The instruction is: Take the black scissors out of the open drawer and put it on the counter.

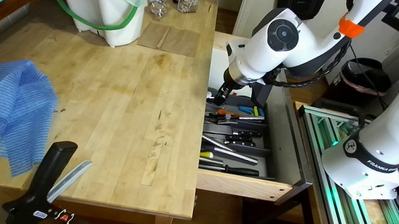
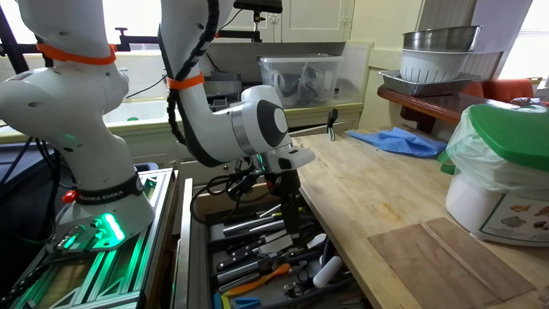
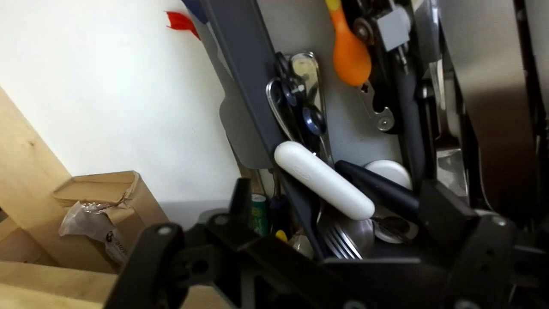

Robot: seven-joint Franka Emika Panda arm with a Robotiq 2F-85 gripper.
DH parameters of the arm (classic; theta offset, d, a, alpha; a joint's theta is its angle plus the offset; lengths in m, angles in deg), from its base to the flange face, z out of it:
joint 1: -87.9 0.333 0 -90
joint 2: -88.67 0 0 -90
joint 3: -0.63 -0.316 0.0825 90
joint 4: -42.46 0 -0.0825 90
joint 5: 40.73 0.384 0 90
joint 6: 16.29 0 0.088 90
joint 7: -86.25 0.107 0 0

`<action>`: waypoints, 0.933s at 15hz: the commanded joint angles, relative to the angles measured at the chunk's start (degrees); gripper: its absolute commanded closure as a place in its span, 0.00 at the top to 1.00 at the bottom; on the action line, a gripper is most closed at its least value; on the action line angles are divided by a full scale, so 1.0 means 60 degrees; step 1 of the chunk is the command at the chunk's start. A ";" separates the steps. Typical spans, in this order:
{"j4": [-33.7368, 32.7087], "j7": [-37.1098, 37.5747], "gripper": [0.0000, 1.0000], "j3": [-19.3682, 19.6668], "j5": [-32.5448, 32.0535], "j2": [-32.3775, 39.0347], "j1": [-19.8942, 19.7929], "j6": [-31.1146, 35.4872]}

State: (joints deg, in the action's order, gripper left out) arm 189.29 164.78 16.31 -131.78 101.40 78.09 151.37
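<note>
The black scissors [image 3: 315, 120] lie among metal utensils in the open drawer [image 3: 128, 90], beside a grey divider. Their loop handles show in the wrist view; their blades are mostly hidden. Their loops also seem to show in an exterior view [image 2: 303, 274]. The drawer shows in both exterior views [image 1: 244, 186] [image 2: 187, 231]. The counter [image 1: 113, 113] runs alongside it and also shows in an exterior view [image 2: 364, 189]. My gripper [image 3: 343, 193] is open and empty, its fingers wide apart. It points down at the drawer near the counter's edge [image 1: 220, 97] [image 2: 294, 229]. The scissors are not between its fingers.
A white handle [image 3: 324, 180] and a dark handle [image 3: 377, 189] lie by the scissors. Knives [image 1: 245, 133] and an orange spoon [image 3: 351, 56] lie nearby. On the counter are a blue cloth [image 1: 7, 107], a green-lidded bin [image 1: 100, 0] and brown paper [image 1: 169, 39]. A black clamp [image 1: 49, 171] grips its edge.
</note>
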 commanded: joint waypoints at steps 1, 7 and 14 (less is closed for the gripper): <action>-0.0527 0.1979 1.00 0.0159 -0.2039 0.0679 -0.0301 0.0848; -0.0261 0.1287 1.00 0.0107 -0.1532 0.0375 -0.0221 0.0513; -0.0580 0.2159 1.00 0.0109 -0.2419 0.0732 -0.0442 0.0650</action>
State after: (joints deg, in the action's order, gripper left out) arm 187.67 172.79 17.08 -141.55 104.01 76.38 154.42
